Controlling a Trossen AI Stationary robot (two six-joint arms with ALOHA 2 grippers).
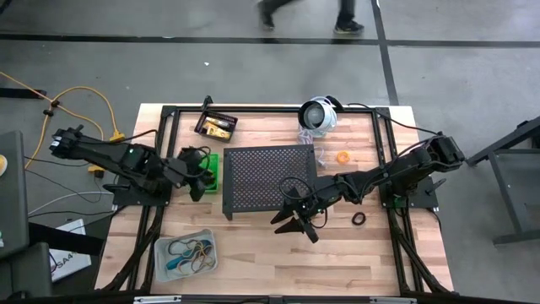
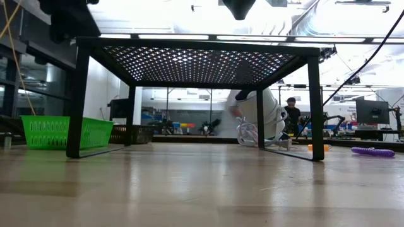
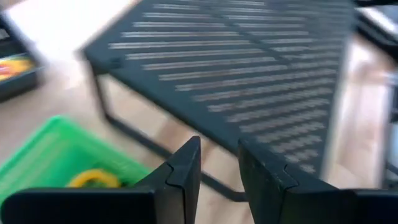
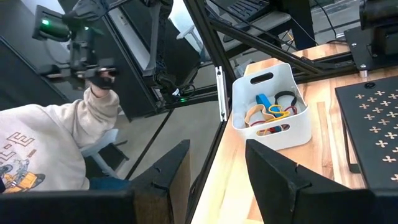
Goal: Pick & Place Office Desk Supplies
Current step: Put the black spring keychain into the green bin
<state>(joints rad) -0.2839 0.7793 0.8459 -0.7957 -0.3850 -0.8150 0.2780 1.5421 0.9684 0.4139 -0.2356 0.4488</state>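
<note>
The right gripper [image 1: 297,225] hangs just off the front edge of the big black stand [image 1: 268,177], its fingers spread with nothing between them. The small black loop [image 1: 359,219] lies flat on the table, out to the side of that gripper and away from the stand (a round loop has no long way to line up with). The left gripper [image 1: 201,171], fingers apart and empty, hovers over the green bin [image 1: 214,171] on the stand's other side, so I think the right arm is much nearer the loop.
</note>
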